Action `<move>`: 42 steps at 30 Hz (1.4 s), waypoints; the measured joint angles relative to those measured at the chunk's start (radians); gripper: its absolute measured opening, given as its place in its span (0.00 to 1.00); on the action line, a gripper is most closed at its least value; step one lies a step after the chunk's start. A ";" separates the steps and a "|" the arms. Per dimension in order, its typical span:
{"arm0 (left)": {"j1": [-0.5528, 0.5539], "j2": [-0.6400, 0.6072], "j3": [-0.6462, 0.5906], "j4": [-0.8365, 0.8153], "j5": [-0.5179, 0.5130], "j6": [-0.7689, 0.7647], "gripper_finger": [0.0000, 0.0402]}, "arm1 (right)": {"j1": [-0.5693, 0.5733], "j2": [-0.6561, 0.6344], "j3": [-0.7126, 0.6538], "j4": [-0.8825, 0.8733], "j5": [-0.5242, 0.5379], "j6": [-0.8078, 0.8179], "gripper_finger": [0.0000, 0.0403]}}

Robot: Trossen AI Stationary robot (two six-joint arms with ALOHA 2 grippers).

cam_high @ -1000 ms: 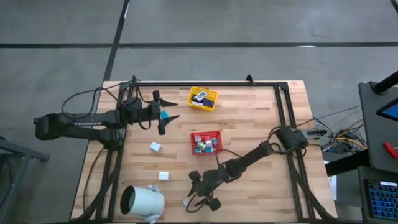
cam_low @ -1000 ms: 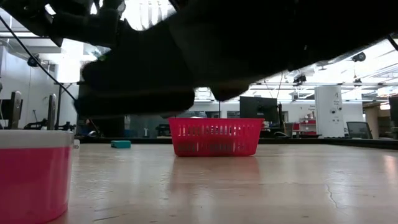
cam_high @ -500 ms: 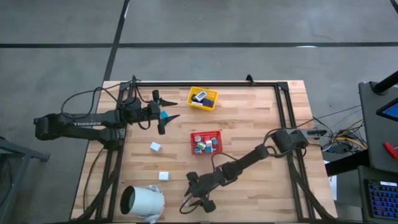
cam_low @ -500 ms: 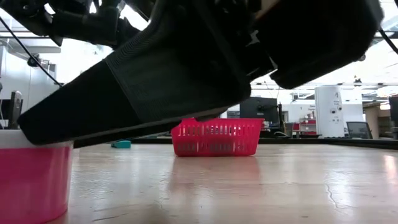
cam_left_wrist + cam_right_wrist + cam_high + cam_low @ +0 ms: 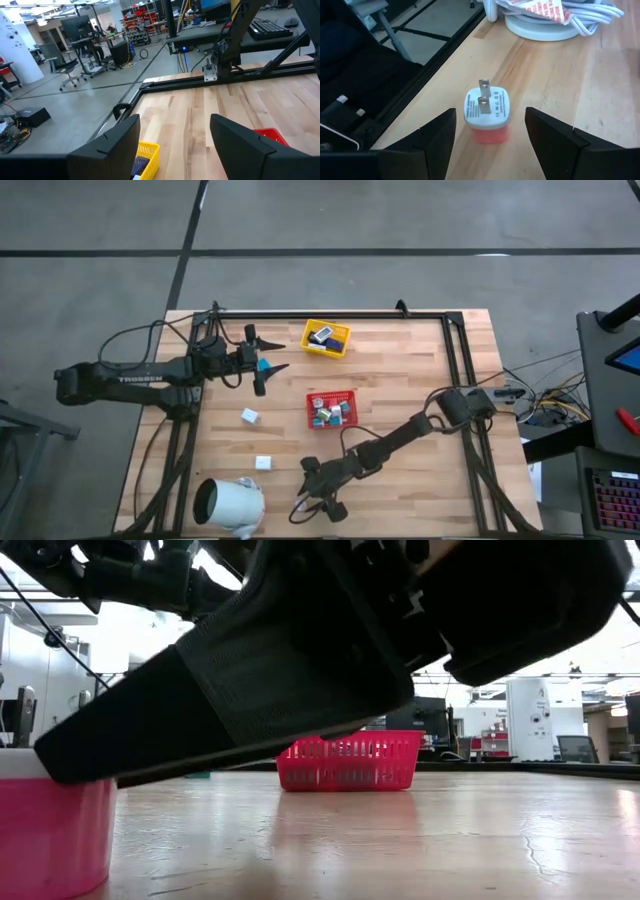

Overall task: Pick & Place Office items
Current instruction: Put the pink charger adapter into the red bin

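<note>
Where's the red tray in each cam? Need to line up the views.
High view: red tray mid-table, between the two arms.
Low view: picture centre, far across the table.
Left wrist view: only a red corner, behind one finger of the left gripper.
Right wrist view: not in it.
Shared landmark: yellow tray, beyond the red one in the high view and behind the other finger in the left wrist view.

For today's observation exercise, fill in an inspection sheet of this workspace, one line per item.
Surface: wooden table, black rails.
Job's things: white pieces and loose; more in the red tray and yellow tray; a white plug adapter stands prongs up.
Clutter: large white cylinder.
Grippers: left tool open, nothing between fingers; right tool open around the adapter.
Cables: bundle beside the table.
Surroundings: grey floor, office desks.
</note>
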 joint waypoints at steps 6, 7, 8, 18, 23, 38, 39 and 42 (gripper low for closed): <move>0.000 0.000 0.000 0.000 0.000 0.000 0.61 | 0.005 0.015 0.001 0.009 -0.001 0.008 0.58; 0.000 0.000 0.000 0.000 0.000 0.000 0.61 | 0.005 0.015 0.002 0.010 -0.001 0.012 0.58; 0.000 0.000 0.000 0.000 0.000 0.000 0.61 | 0.005 0.018 0.004 0.011 -0.001 0.014 0.58; 0.001 0.000 0.000 0.005 0.000 0.000 0.61 | 0.009 0.043 0.033 0.012 0.000 0.025 0.58; 0.001 0.000 0.000 0.004 0.000 0.000 0.61 | 0.009 0.043 0.033 0.013 0.000 0.028 0.58; 0.001 0.000 0.000 0.007 -0.003 0.000 0.61 | 0.009 0.043 0.033 0.021 0.029 0.022 0.41; 0.002 0.000 0.000 0.007 -0.003 0.000 0.61 | 0.009 0.043 0.033 0.023 0.029 0.021 0.37; 0.002 0.000 0.000 0.007 -0.003 0.000 0.61 | 0.009 0.043 0.033 0.024 0.028 0.007 0.30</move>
